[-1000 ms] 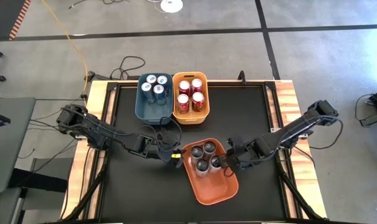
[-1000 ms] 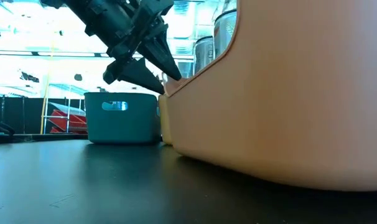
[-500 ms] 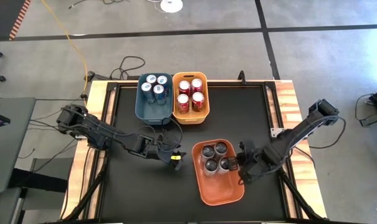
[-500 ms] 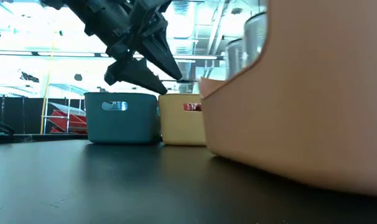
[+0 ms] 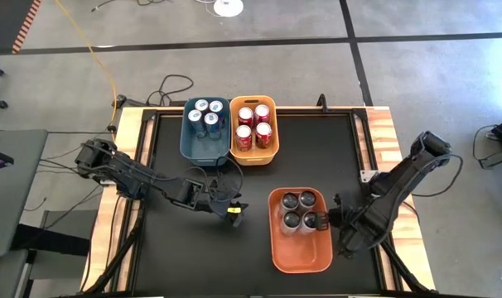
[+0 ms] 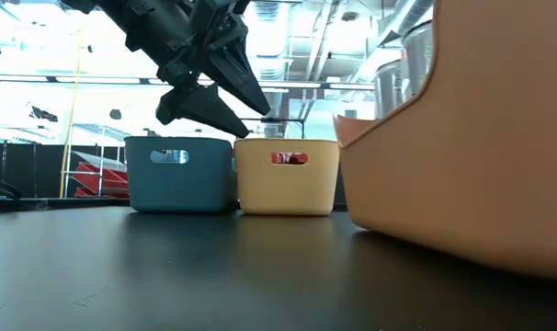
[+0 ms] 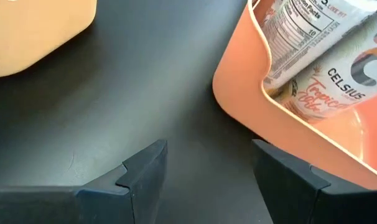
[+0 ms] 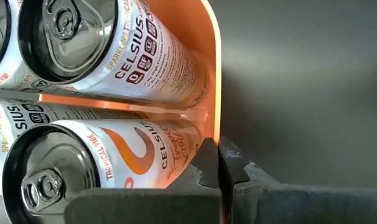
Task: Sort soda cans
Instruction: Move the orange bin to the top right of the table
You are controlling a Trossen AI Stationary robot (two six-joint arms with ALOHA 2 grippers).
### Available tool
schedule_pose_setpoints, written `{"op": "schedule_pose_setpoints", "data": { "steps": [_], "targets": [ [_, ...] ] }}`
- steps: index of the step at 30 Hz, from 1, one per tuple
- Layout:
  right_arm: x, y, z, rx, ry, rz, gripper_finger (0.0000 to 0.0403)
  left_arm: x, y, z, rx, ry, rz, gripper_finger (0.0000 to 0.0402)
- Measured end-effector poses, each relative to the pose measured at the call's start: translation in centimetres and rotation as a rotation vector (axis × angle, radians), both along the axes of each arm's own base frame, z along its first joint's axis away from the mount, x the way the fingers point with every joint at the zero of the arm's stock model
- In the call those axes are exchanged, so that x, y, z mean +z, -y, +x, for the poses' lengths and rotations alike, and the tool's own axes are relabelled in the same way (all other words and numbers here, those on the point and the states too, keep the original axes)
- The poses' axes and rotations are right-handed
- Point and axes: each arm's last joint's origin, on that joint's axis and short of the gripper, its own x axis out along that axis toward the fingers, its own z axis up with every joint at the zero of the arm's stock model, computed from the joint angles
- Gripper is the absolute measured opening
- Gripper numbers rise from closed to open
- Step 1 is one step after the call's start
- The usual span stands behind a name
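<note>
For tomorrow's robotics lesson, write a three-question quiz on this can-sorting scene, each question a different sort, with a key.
1. True or false: the blue bin holds red cans.
2. How many cans stand in the orange bin? A) two B) four C) six
3. Fill in: the right gripper has its jaws shut on the orange bin's ____.

Key: 1 false, the cans in it are blue; 2 B; 3 wall.

Your left arm extends low across the table, its left gripper (image 5: 232, 208) hanging with fingers (image 7: 145, 168) spread apart (nothing between them). Your right arm folds back; its right gripper (image 5: 332, 220) is fully closed.
</note>
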Motion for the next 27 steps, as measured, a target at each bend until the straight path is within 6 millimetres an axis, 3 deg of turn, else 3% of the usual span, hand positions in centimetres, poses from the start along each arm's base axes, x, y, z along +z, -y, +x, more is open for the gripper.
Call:
{"op": "schedule_pose_setpoints", "data": {
  "steps": [7,17,27],
  "targets": [
    [0.6,-0.7,-0.5,0.011,0.019,-0.005,0.0001,0.0,0.1,0.0,-0.014,-0.003,-0.011,0.0224],
    [4.9,-0.3,-1.1,0.046,0.031,-0.121,0.005,0.0,0.7,-0.2,-0.016,0.005,-0.047,0.0224],
    [4.7,-0.9,-1.5,0.068,0.044,-0.111,0.0065,0.0,2.0,-0.6,-0.037,0.009,-0.071,0.0224]
  ]
}}
